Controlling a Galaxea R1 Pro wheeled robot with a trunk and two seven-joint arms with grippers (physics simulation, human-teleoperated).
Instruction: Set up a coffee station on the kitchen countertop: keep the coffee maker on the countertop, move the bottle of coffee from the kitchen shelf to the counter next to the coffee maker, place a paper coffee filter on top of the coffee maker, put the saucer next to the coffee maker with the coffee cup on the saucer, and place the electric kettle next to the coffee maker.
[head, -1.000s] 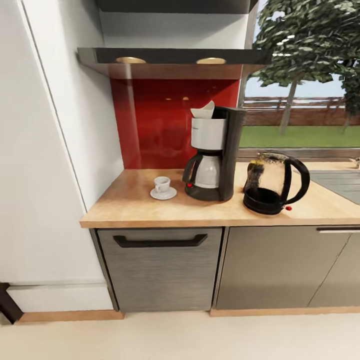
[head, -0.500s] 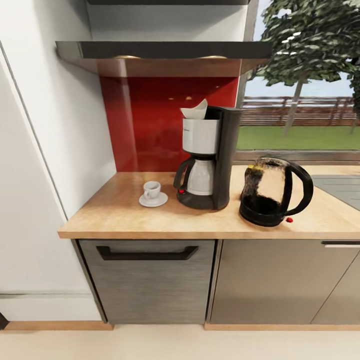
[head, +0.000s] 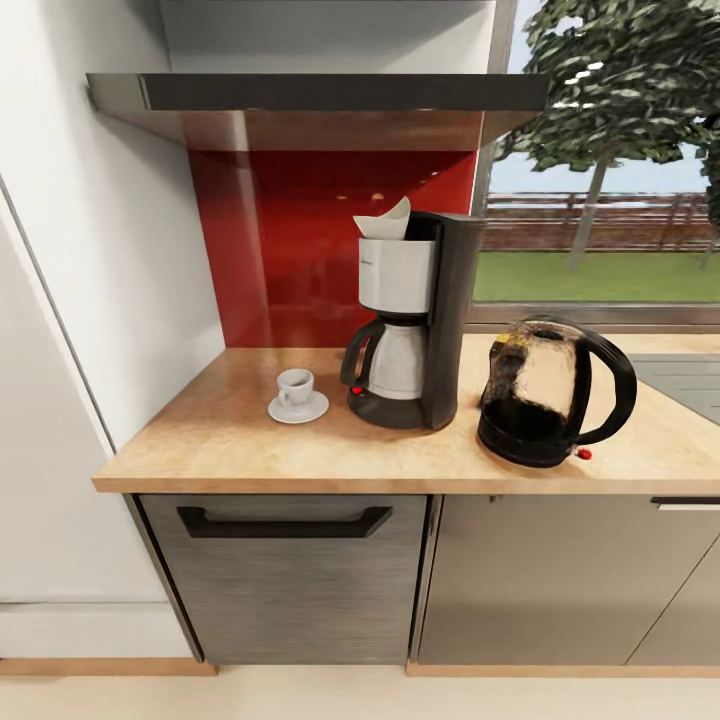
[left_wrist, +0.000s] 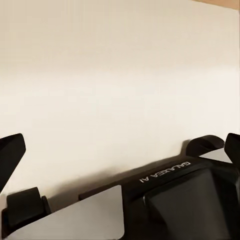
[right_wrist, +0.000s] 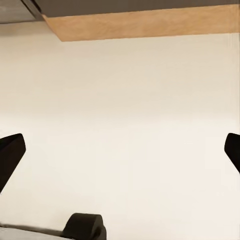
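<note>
Coffee station in view, our grippers hanging spread and empty over the floor.

We are facing the countertop (head: 250, 445): the coffee maker (head: 415, 320) is standing on it with a paper filter (head: 385, 222) on top, the cup (head: 294, 386) sitting on its saucer (head: 298, 408) just beside it, the kettle (head: 550, 392) near its other side. Our left gripper (left_wrist: 120, 150) and right gripper (right_wrist: 120, 150) are both holding their fingers wide apart, grasping nothing, with pale floor (right_wrist: 125, 100) below them and the robot's base (left_wrist: 175, 200) beneath the left one.
</note>
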